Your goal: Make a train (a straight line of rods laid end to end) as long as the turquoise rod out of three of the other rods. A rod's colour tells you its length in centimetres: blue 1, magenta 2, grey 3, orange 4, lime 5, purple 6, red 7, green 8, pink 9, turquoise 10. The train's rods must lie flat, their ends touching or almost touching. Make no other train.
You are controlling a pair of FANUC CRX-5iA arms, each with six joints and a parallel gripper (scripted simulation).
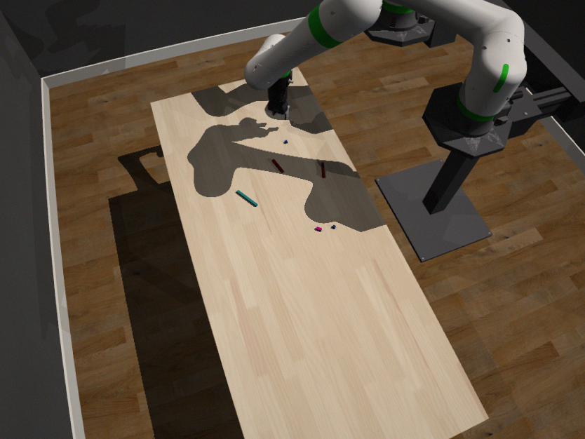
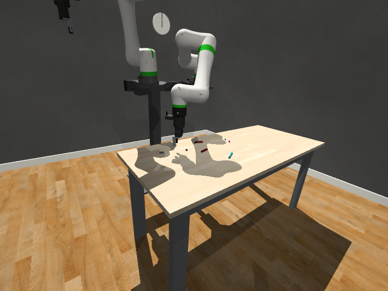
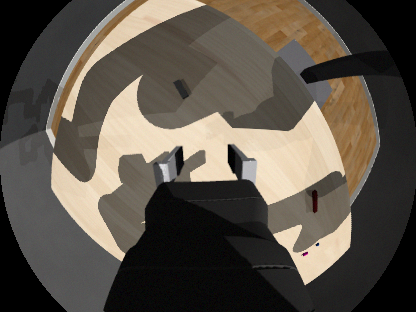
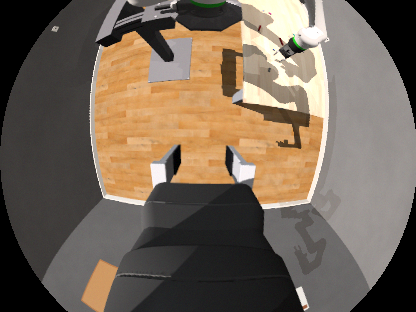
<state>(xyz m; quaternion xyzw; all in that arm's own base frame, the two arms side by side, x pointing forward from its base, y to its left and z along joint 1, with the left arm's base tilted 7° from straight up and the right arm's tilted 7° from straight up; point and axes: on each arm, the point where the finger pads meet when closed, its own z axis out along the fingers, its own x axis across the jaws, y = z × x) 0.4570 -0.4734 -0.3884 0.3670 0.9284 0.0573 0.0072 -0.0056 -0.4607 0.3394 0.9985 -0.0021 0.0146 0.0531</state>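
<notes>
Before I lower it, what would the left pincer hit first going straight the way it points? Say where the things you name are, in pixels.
Probably the table top (image 1: 292,283) (image 2: 266,141) (image 3: 295,155) (image 4: 255,95): the left pincer (image 1: 280,114) (image 2: 174,144) (image 3: 205,154) (image 4: 277,57) points down, with the grey rod (image 2: 161,152) (image 3: 181,89) (image 4: 269,70) off its line. Remaining height is unclear.

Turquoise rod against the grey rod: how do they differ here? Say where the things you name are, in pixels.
The turquoise rod (image 1: 246,198) (image 2: 230,155) is bright blue-green; the grey rod (image 2: 161,152) (image 3: 181,89) (image 4: 269,70) is dull and dark.
The turquoise rod is much longer than the grey rod.
The turquoise rod lies in light, the grey rod in shadow.
Both lie flat, apart from other rods.
</notes>
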